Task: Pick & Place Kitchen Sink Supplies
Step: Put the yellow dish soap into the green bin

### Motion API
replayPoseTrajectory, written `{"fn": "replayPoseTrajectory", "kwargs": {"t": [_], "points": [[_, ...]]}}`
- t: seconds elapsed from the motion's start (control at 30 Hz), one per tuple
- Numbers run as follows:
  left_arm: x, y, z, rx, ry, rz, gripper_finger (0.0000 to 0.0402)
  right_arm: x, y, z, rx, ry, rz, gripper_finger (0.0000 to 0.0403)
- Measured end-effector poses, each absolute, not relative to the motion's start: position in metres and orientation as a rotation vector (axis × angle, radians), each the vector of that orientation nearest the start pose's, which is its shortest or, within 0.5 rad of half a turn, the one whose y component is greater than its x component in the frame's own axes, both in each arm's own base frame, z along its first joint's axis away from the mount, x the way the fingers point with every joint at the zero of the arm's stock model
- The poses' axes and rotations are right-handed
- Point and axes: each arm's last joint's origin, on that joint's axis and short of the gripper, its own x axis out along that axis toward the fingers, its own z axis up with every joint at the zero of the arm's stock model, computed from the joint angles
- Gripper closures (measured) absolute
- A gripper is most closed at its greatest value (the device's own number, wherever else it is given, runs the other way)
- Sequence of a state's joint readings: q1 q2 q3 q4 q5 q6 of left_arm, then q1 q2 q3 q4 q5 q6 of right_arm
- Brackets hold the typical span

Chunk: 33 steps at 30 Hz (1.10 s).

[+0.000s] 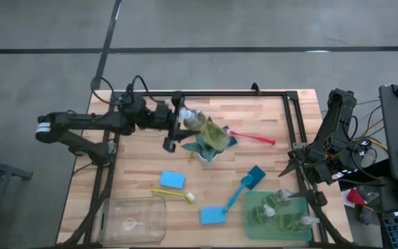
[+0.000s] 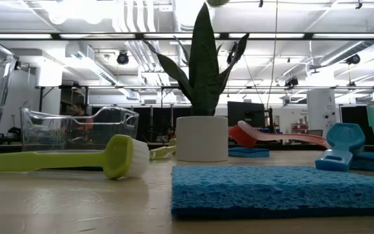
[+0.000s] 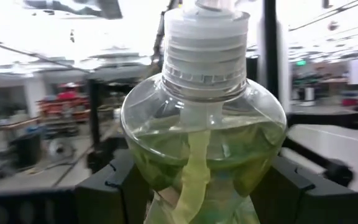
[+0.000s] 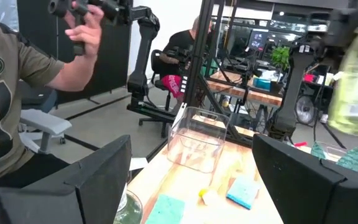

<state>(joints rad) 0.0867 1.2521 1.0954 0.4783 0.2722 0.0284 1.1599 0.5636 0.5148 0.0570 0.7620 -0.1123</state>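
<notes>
My left gripper [image 1: 180, 124] reaches in from the table's left and is shut on a clear pump bottle [image 3: 204, 137] of yellow-green liquid with a white collar. The bottle [image 1: 197, 123] hangs above the table beside the spiky potted plant [image 1: 213, 142]. My right gripper [image 4: 191, 186] waits open at the table's right edge [image 1: 294, 163], with nothing between its fingers. On the wood lie four blue sponges [image 1: 173, 180] [image 1: 213, 216], a yellow-green brush [image 1: 173, 195], a blue brush [image 1: 244, 185] and a red brush [image 1: 254, 137]. More pump bottles [image 1: 282, 207] lie in the green tray [image 1: 253, 223]. My left gripper pinches the bottle's rounded body [image 3: 135, 155], below the white collar, between its two fingers [image 3: 114, 186], one on each side. The fingers come from the table's left, slanting slightly upward, and lie along the bottle, whose pump end points back toward the wrist. The bottle is lifted clear of the table.
A clear bin [image 1: 131, 220] stands at the near left corner. The potted plant stands mid-table just under the held bottle. A black frame [image 1: 292, 117] runs along the far and right edges. A person [image 4: 17, 93] sits beyond the table.
</notes>
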Motion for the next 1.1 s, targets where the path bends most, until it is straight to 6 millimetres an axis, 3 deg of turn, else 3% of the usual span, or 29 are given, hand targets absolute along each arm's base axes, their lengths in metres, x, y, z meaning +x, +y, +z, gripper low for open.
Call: {"fn": "replayPoseTrajectory", "kwargs": {"t": [0.17, 0.27, 0.47, 0.7, 1.1], "points": [[0.29, -0.006, 0.396, 0.066, -0.285, -0.249, 0.0183, 0.072, 0.114, 0.294, -0.102, -0.033, 0.385, 0.0076], [0.299, -0.014, 0.393, 0.048, -0.269, -0.239, 0.0183, 0.075, 0.111, 0.298, -0.089, -0.058, 0.272, 0.0076], [0.319, -0.014, 0.392, -0.018, -0.222, -0.225, 0.0183, 0.082, 0.102, 0.314, 0.03, -0.112, 0.16, 0.0076], [0.355, -0.016, 0.384, -0.098, -0.051, -0.212, 0.0183, 0.09, 0.096, 0.327, 0.072, -0.122, 0.096, 0.0076], [0.405, -0.024, 0.403, -0.068, -0.023, -0.304, 0.0183, 0.105, 0.089, 0.339, 0.076, -0.056, 0.044, 0.0076]]}}
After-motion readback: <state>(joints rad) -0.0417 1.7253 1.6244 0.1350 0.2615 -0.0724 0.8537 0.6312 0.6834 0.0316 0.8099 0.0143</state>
